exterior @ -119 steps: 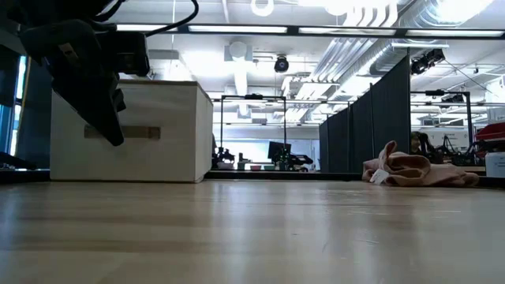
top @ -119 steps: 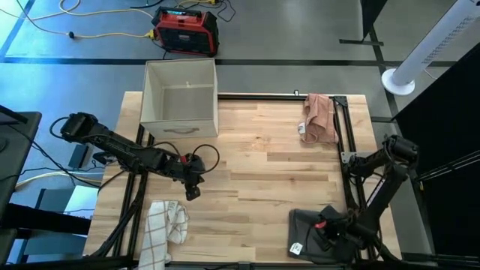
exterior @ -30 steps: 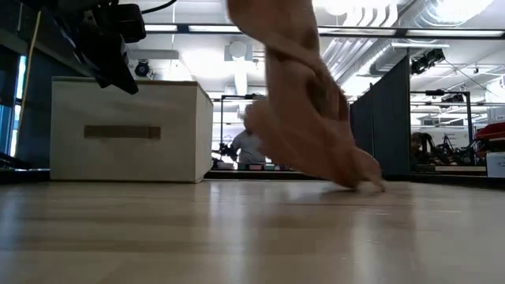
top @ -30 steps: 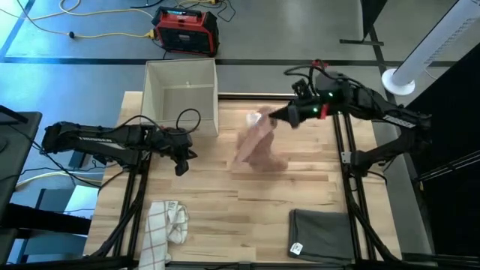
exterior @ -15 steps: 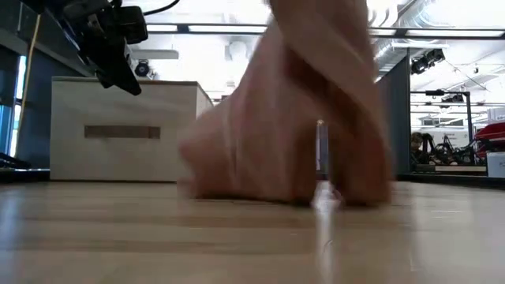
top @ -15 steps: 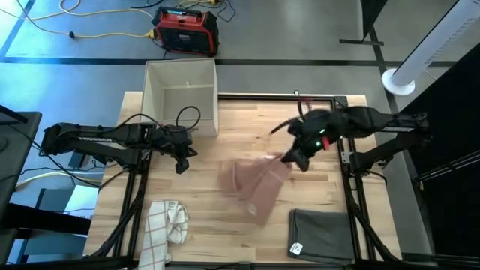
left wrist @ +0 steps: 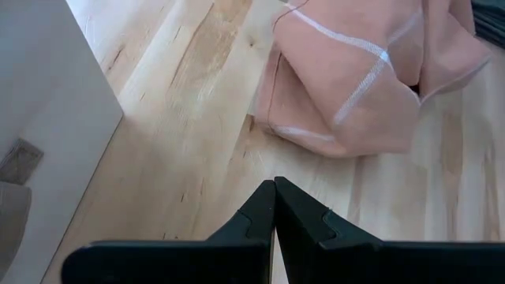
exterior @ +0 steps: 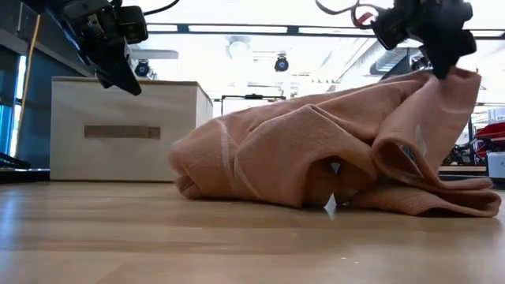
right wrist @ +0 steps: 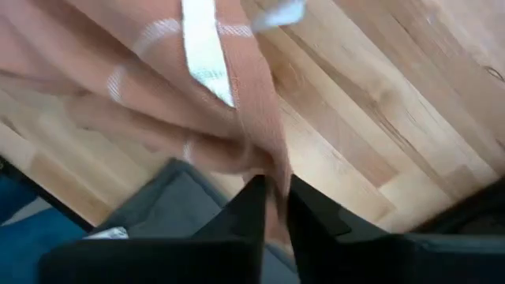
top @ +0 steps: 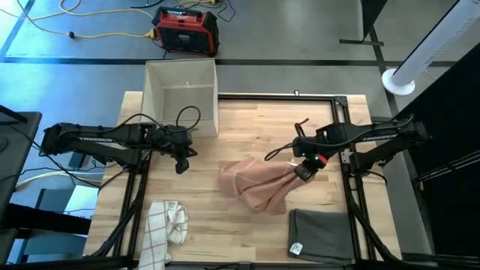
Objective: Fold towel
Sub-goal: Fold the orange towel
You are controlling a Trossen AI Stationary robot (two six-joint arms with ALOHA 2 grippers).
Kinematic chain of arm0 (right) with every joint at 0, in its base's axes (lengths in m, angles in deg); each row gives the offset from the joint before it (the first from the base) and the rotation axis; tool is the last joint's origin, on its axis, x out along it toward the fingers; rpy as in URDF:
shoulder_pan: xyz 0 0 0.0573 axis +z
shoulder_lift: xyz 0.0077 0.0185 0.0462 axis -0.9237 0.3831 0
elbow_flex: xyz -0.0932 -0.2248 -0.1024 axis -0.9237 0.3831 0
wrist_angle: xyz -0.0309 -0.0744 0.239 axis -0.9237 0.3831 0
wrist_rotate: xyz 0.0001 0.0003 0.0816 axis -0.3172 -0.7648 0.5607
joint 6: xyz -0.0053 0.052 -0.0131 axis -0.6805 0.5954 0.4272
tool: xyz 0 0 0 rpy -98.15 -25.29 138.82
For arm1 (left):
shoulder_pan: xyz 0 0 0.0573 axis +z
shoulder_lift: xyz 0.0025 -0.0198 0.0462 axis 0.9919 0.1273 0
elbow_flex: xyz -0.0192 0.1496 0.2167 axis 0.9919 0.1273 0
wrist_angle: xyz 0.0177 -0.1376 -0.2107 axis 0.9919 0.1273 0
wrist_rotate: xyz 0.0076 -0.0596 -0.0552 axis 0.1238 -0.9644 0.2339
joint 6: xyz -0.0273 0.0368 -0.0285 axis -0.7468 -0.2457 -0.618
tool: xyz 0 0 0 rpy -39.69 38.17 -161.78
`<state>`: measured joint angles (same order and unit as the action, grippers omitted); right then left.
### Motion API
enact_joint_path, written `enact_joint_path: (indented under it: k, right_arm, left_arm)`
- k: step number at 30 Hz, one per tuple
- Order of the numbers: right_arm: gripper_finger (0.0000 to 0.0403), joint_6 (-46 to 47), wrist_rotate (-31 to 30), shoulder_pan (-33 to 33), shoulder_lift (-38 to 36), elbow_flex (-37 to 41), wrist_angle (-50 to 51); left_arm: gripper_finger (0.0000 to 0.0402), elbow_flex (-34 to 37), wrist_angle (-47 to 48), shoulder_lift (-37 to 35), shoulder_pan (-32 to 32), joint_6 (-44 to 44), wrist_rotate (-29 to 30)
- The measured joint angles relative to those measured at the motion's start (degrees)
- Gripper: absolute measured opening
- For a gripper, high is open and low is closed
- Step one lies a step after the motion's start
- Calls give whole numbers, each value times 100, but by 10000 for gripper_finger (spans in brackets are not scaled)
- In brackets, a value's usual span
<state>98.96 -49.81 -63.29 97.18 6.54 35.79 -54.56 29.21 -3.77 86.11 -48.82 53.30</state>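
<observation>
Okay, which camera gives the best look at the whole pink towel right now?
The high view: the pink towel lies bunched mid-table, its whole outline visible, one end held by the right end effector. The low view shows only its crumpled side. The left wrist view catches one striped end, and the right wrist view a striped stretch down to the pinched fold.

The right gripper (top: 303, 170) is hanging over the table's right-centre, fingers (right wrist: 251, 207) pinching a fold of the pink towel (top: 255, 184). The left gripper (top: 180, 164) is hovering at mid-left, fingers (left wrist: 260, 207) pressed together, holding nothing.
</observation>
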Motion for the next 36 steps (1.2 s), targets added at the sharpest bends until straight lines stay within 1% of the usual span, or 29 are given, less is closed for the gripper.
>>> enact_joint_path:
  k: [2, 11, 12, 13, 15, 18, 21, 23, 26, 28, 31, 32, 36]
  right_arm:
    - [84, -55, 3, 0, -3, 0, -1]
    - [175, -589, -55, 0, -10, 0, -1163]
    - [184, -662, -78, 0, -11, 0, -1322]
    - [188, -854, -207, 0, 4, 0, -1720]
    - [190, -1533, -446, 0, 90, 0, -2629]
    - [189, -2908, -715, 0, 436, -2, -3852]
    - [188, -4068, -763, 0, 994, -3, -4788]
    - [188, -4508, -764, -7, 1444, -4, -5243]
    - [188, -4808, -741, -51, 2126, -4, -5774]
    - [188, -4826, -691, -118, 2546, -2, -6147]
    - [186, -4609, -252, -247, 3031, -2, -6624]
    - [177, -4510, -109, -278, 3067, -11, -6655]
    - [111, -4318, 122, -318, 2848, -88, -6599]
  left_arm:
    - [0, 0, -130, 90, -32, -12, -189]
    - [0, 0, -799, 597, -227, -78, -1272]
    - [0, 0, -874, 653, -249, -85, -1392]
    - [0, 0, -924, 722, -277, -55, -1455]
    - [0, 0, -928, 879, -343, 45, -1458]
    - [0, 0, -927, 1095, -361, 86, -1454]
    - [0, 0, -910, 1199, -361, -121, -1452]
    - [0, 0, -856, 1177, -396, -325, -1458]
    - [0, 0, -597, 1038, -532, -539, -1451]
    - [0, 0, -432, 944, -620, -645, -1442]
    - [0, 0, -274, 852, -718, -779, -1418]
    - [0, 0, -265, 845, -726, -784, -1395]
    - [0, 0, -230, 821, -756, -802, -1301]
